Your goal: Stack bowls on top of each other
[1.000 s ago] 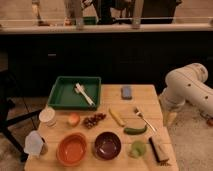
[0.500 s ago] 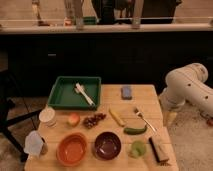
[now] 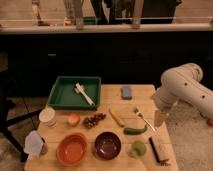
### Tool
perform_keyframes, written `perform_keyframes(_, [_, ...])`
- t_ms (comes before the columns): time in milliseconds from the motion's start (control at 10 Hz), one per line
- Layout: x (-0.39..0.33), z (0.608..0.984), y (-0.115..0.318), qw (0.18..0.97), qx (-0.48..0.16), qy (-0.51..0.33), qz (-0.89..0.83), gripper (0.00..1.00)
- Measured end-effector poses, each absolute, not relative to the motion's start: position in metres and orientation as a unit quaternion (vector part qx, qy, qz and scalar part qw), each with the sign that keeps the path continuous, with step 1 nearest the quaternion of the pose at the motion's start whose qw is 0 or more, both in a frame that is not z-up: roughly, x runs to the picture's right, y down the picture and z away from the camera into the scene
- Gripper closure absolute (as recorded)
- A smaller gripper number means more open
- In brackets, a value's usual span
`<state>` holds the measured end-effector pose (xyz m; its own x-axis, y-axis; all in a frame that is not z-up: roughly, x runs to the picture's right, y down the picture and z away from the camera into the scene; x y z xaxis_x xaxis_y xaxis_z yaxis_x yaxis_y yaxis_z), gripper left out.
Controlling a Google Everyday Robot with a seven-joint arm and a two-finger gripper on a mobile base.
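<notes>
Orange bowl (image 3: 72,149) and maroon bowl (image 3: 107,145), the 2 to be stacked, sit just beside each other at the table's (image 3: 112,98) near edge, neither yet lifted. The gripper (image 3: 161,118) hangs at the table's right edge, well apart from both, seemingly unengaged; whether it is open or closed cannot be told.

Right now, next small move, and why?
Probably bring the end effector over the dark maroon glossy bowl: it hangs at the edge of the wooden table, and that bowl sits nearer than the bright orange round bowl beside it, unstacked.
</notes>
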<state>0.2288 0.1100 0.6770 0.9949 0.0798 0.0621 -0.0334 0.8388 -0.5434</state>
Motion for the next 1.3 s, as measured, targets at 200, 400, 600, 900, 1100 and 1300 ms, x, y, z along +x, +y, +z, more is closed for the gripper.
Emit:
perform_keyframes(200, [0.199,0.676,0.114,0.956,-0.283,-0.07,0.028,0.2])
perform_keyframes(400, [0.178,0.677,0.119,0.956,-0.281,-0.082,0.026,0.2])
perform_keyframes(600, [0.159,0.68,0.127,0.954,-0.283,-0.091,0.023,0.2])
perform_keyframes(900, [0.13,0.691,0.146,0.952,-0.289,-0.096,0.014,0.2])
perform_keyframes(1100, [0.117,0.696,0.153,0.952,-0.291,-0.096,0.004,0.2])
perform_keyframes(1300, [0.119,0.695,0.153,0.952,-0.291,-0.095,0.006,0.2])
